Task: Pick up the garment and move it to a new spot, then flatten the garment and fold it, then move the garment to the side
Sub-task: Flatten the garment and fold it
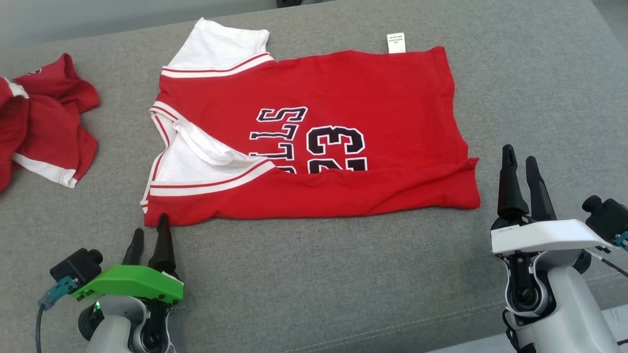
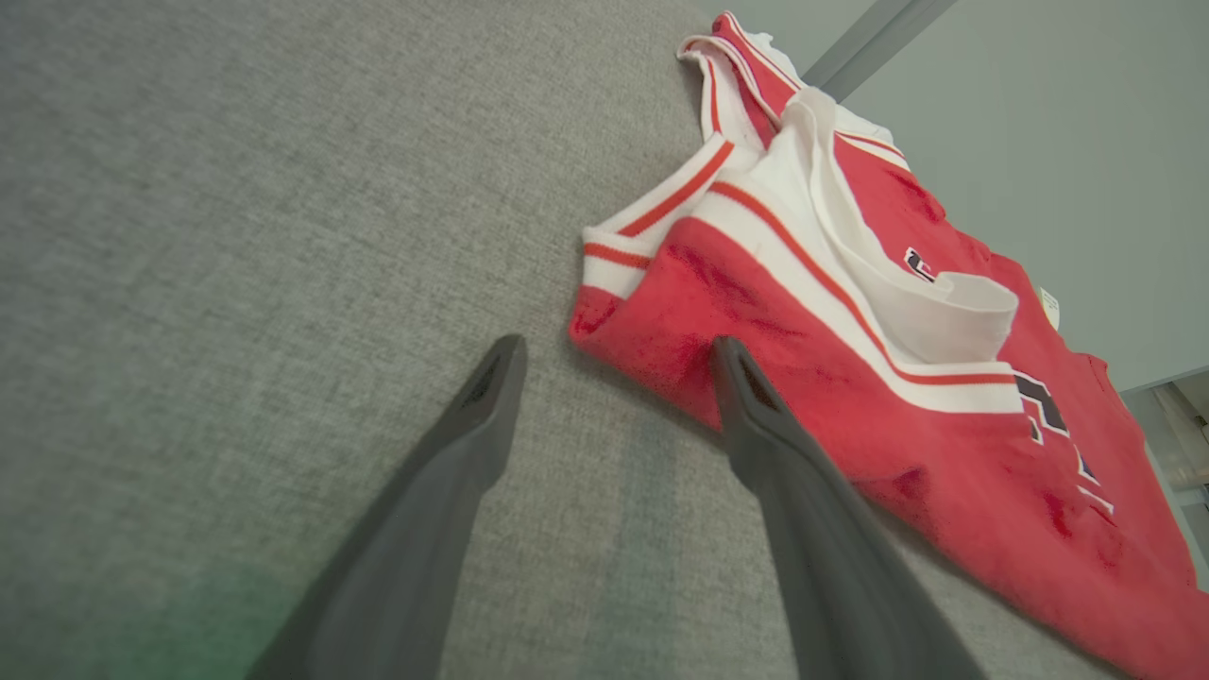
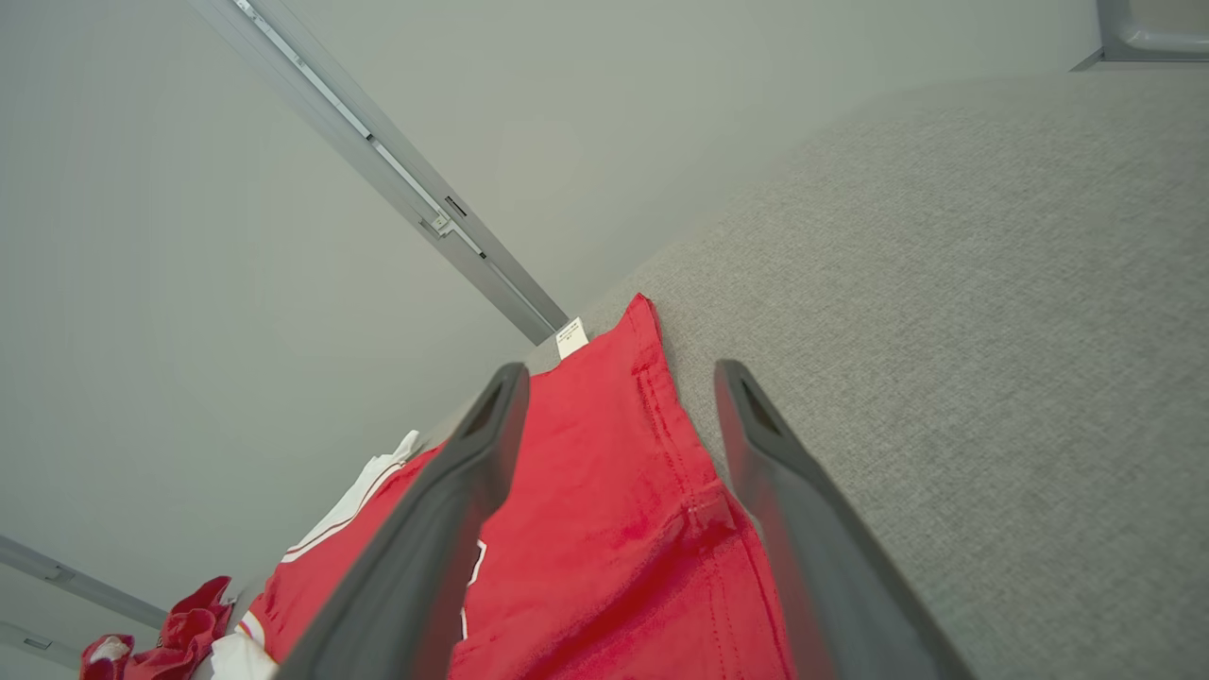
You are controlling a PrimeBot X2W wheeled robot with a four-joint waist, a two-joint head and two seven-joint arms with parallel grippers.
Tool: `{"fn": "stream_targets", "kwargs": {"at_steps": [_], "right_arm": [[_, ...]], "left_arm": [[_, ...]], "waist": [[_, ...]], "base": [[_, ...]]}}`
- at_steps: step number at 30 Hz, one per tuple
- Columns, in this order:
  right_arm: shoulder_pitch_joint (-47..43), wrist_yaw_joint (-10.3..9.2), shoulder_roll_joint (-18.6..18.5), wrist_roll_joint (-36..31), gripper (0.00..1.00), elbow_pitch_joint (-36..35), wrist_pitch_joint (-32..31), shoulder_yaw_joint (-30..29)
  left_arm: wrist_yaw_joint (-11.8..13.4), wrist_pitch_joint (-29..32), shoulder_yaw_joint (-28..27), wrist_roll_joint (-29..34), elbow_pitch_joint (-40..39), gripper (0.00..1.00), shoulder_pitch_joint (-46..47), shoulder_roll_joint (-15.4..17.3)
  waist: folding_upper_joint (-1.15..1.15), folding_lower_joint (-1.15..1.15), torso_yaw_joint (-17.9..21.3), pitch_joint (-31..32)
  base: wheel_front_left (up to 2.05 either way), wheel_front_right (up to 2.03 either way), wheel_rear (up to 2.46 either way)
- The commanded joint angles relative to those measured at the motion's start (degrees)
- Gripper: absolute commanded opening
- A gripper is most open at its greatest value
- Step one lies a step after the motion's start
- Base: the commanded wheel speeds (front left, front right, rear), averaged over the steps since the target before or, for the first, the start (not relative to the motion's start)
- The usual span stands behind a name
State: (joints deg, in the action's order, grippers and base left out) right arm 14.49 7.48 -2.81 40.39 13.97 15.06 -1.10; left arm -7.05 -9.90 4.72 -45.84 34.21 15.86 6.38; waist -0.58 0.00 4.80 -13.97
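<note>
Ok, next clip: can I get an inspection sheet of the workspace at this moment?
Surface: grey fabric surface, stitched seam near the front edge.
Job's things: red jersey lying flat, near long edge folded up over the lettering; white tag at far edge.
Clutter: crumpled red garment at the left.
Grippers: left gripper open, one fingertip at the jersey's near left corner; right gripper open beside the near right corner; neither holds anything.
Cables: dark cable by the left wrist camera; thin cable at the right wrist.
Surroundings: pale wall with a metal rail.
</note>
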Motion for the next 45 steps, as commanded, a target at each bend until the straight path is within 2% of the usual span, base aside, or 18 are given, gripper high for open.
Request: {"fn": "stream_targets", "kwargs": {"at_steps": [1,6,7,8,10,11,16,21,28,29,30,31,32,35,45], "right_arm": [[-0.5,0.02,-0.2,0.3,1.00,0.1,0.1,0.0],[-0.8,0.02,-0.1,-0.1,1.00,0.6,0.1,-0.2],[-1.0,0.02,-0.1,-0.2,1.00,0.7,0.1,-0.3],[-1.1,0.02,-0.1,-0.4,1.00,1.0,0.1,-0.3],[-1.6,0.02,-0.1,-1.4,1.00,2.3,0.1,-0.1],[-1.9,0.02,-0.1,-1.9,1.00,3.7,0.1,0.2],[0.2,0.02,-0.2,-5.3,1.00,13.5,0.1,2.6],[5.0,0.01,-0.2,-5.8,1.00,23.2,-0.2,4.1],[11.8,0.02,0.2,-6.9,1.00,37.3,-4.8,7.2],[12.2,0.03,0.3,-7.0,0.82,38.4,-5.4,7.8],[12.6,0.04,0.5,-7.0,0.58,39.4,-5.9,8.5],[12.9,0.05,0.6,-7.0,0.45,40.2,-6.4,9.3],[13.2,0.07,0.7,-7.1,0.38,40.9,-6.7,10.1],[13.6,0.18,0.8,-6.1,0.00,42.0,-7.3,12.2],[13.4,0.07,0.0,-5.9,0.00,40.5,-3.5,12.3]], "left_arm": [[0.1,0.4,0.0,-0.3,0.9,1.00,0.7,0.0],[-0.3,0.6,0.1,-2.7,3.0,1.00,2.4,-0.2],[-0.4,0.5,0.2,-2.9,3.3,0.90,2.6,0.0],[-0.4,0.4,0.5,-3.0,3.5,0.69,2.8,0.1],[-0.5,-0.1,1.1,-3.0,3.9,0.05,3.3,0.2],[-0.5,-0.4,1.4,-2.7,3.9,0.00,3.5,0.3],[-0.5,-2.7,2.9,0.1,2.4,0.00,4.0,2.0],[1.8,-4.4,5.6,6.4,-0.1,0.00,3.9,3.7],[2.7,-4.6,7.8,8.8,-3.0,0.00,2.8,2.7],[2.8,-4.5,8.0,8.8,-3.3,0.00,2.7,2.6],[2.8,-4.4,8.1,8.8,-3.5,0.00,2.6,2.5],[2.9,-4.3,8.2,8.7,-3.7,0.00,2.4,2.5],[3.0,-4.2,8.3,8.7,-3.8,0.00,2.2,2.5],[3.1,-4.1,8.4,8.7,-4.5,0.00,1.7,2.9],[4.3,-4.5,8.2,9.0,-9.5,0.00,-3.1,4.0]], "waist": [[0.58,0.00,0.8,-0.2],[0.58,0.00,2.5,-0.5],[0.58,0.00,2.7,-0.5],[0.58,0.00,2.9,-0.6],[0.58,0.00,3.2,-0.5],[0.58,0.00,3.3,-0.4],[0.58,0.00,2.9,-0.1],[0.58,0.00,1.7,0.3],[0.58,0.00,-0.2,1.3],[0.58,0.00,-0.3,1.4],[0.58,0.00,-0.4,1.5],[0.58,0.00,-0.4,1.6],[0.58,0.00,-0.5,1.7],[0.58,0.00,-0.5,2.1],[0.58,0.00,-0.8,4.2]], "base": [[0.00,0.00,0.00],[0.00,0.00,0.00],[0.00,0.00,0.00],[0.00,0.00,0.00],[0.00,0.00,0.00],[0.00,0.00,0.00],[0.00,0.00,0.00],[0.00,0.00,0.00],[0.00,0.00,0.00],[0.00,0.00,0.00],[0.00,0.00,0.00],[0.00,0.00,0.00],[0.00,0.00,0.00],[0.00,0.00,0.00],[0.00,0.00,0.00]]}}
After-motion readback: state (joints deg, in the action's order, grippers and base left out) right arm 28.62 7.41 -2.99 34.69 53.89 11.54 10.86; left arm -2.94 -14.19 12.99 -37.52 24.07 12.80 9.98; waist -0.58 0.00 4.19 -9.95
